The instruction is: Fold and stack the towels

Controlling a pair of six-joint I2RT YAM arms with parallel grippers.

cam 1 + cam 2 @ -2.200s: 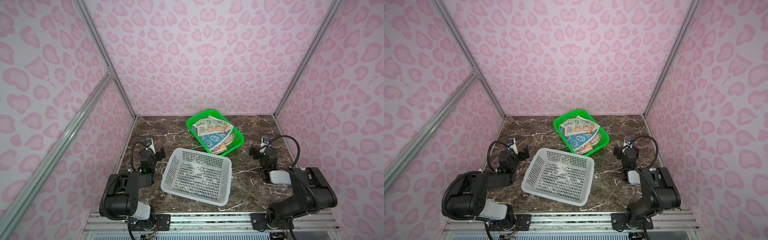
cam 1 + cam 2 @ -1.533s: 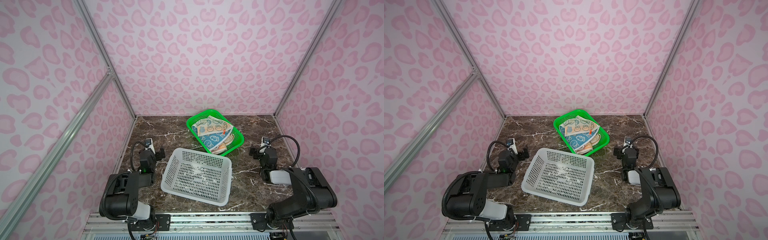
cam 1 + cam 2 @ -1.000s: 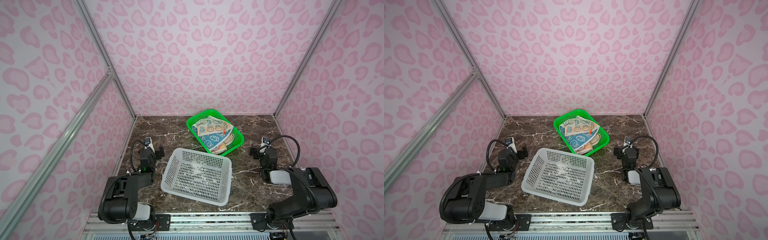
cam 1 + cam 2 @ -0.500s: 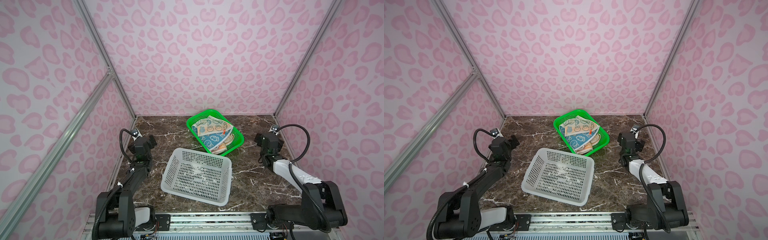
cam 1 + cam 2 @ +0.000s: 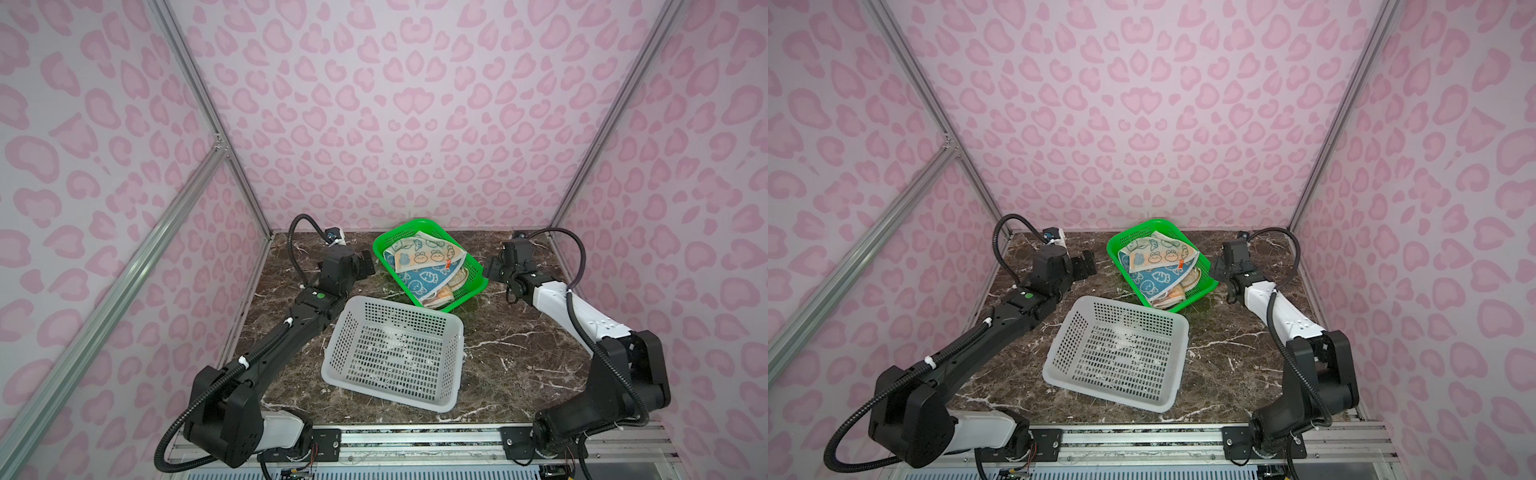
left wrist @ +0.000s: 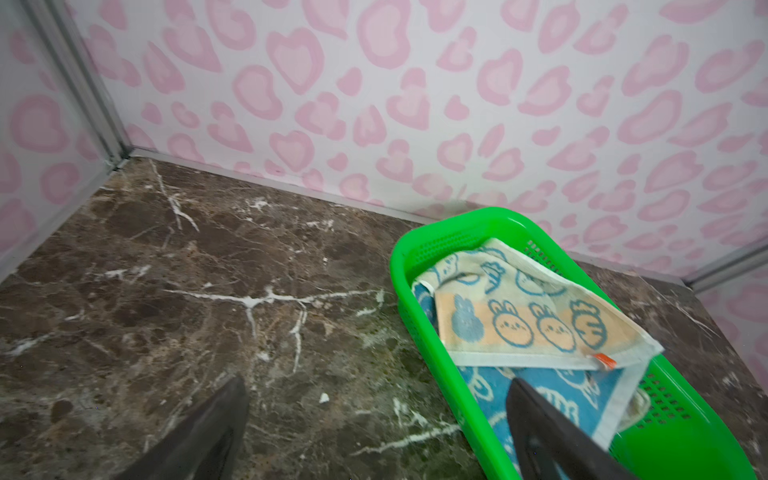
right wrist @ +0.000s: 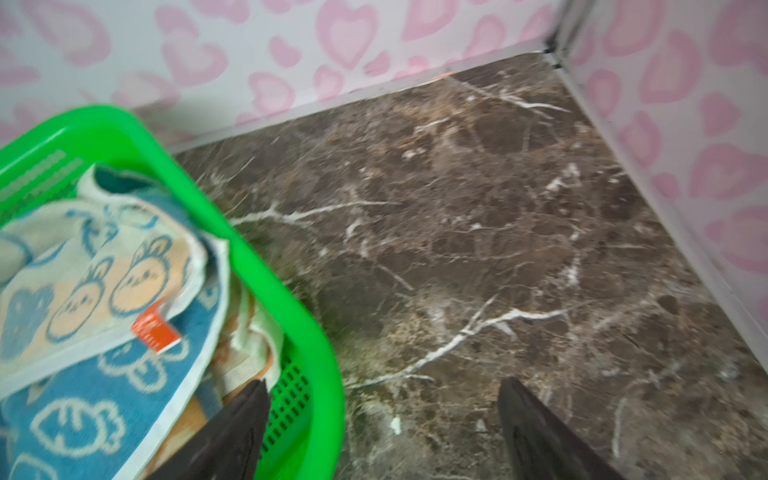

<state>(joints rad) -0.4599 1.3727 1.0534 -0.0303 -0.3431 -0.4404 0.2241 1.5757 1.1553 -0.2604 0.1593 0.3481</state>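
Observation:
The towels (image 5: 424, 259) (image 5: 1156, 259) lie crumpled in a pile inside the green basket (image 5: 376, 249) at the back of the marble floor. On top is a cream-and-orange one with blue rabbits (image 6: 532, 320) (image 7: 95, 282). Under it lies a blue one (image 6: 540, 399) (image 7: 95, 395), and an orange edge (image 7: 232, 353) peeks out lower down. My left gripper (image 5: 368, 266) (image 6: 376, 382) hovers open at the basket's left side, both fingers clear of the towels. At the basket's right side, my right gripper (image 5: 490, 270) (image 7: 382, 381) is open and straddles the rim. Neither holds anything.
A white perforated basket (image 5: 407, 309) (image 5: 1129, 307) stands in the middle, in front of the green one and nearly touching it. Pink-patterned walls close in the back and both sides. Bare marble (image 6: 208, 291) (image 7: 498, 249) shows on either side of the green basket.
Both arms have unfolded from their places near the front and reached to the back. The grippers now flank the green basket. Towels and baskets have not moved.

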